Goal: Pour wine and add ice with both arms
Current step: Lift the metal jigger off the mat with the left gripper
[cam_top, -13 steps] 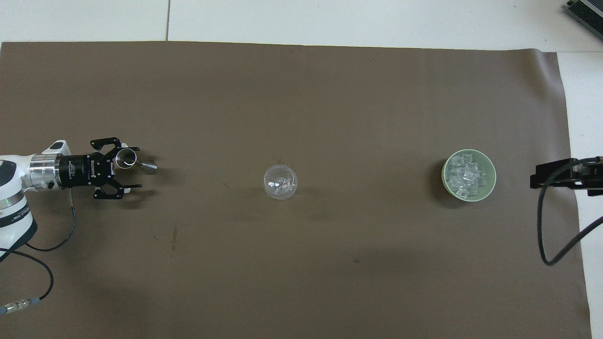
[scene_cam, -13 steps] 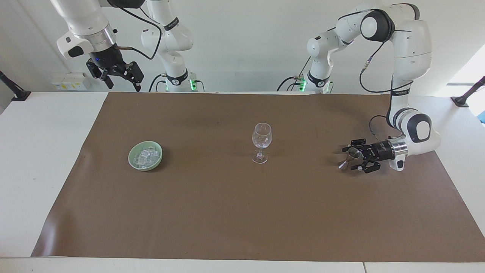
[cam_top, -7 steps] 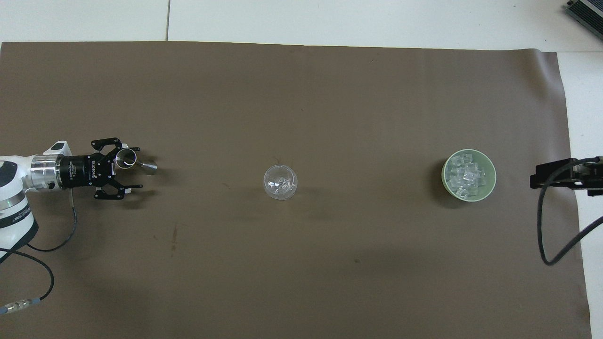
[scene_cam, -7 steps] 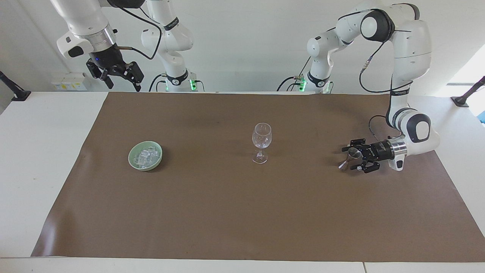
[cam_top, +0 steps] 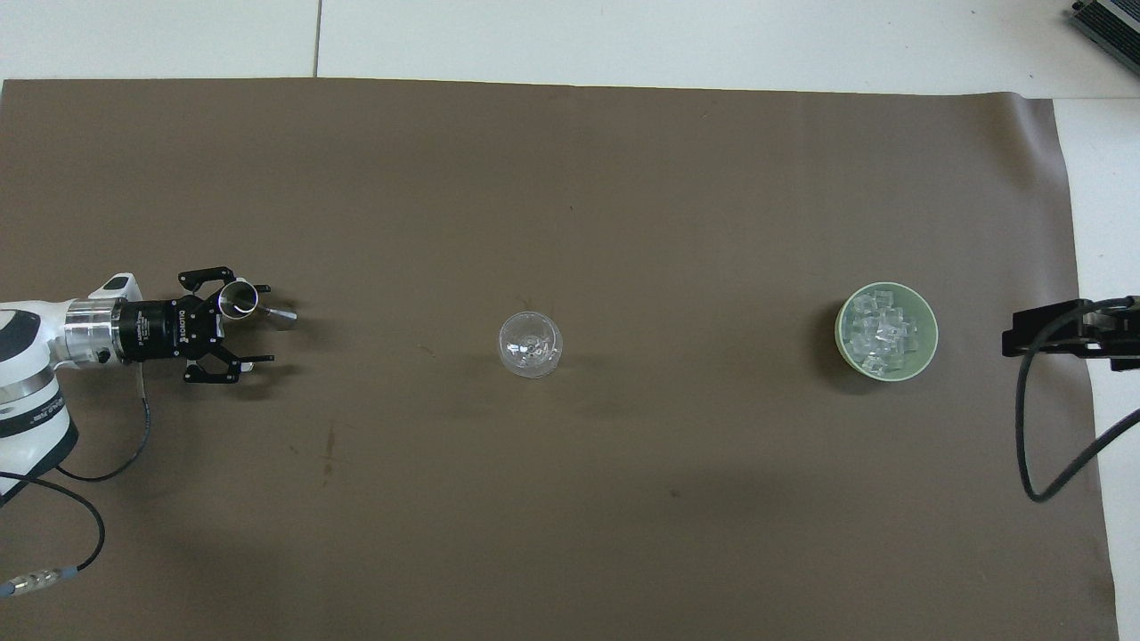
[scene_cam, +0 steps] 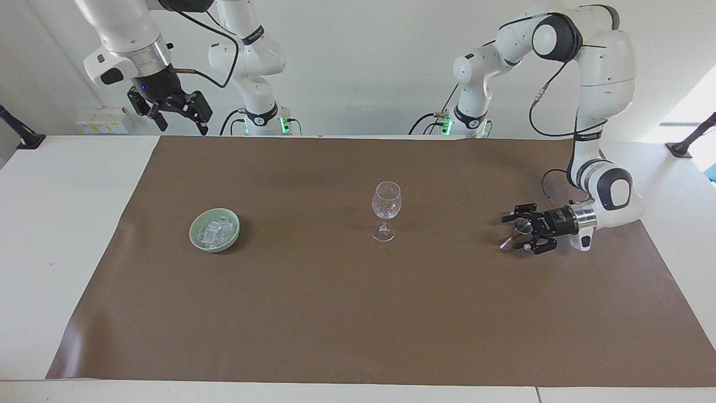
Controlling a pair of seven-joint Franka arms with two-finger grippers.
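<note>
Two fingers of the left gripper (scene_cam: 517, 229) (cam_top: 239, 334) stand wide apart, low over the brown mat (scene_cam: 358, 313) at the left arm's end of the table (scene_cam: 56, 235). A small metal cup (scene_cam: 521, 226) (cam_top: 237, 299) stands upright beside one of them; whether they touch is unclear. The wine glass (scene_cam: 386, 210) (cam_top: 530, 344) stands upright mid-mat, well apart from that cup. Toward the right arm's end, the ice (scene_cam: 214, 230) (cam_top: 882, 331) fills a green bowl (scene_cam: 195, 233) (cam_top: 841, 333). The right gripper (scene_cam: 178, 115) hangs high over that end of the table, fingers spread, holding nothing.
</note>
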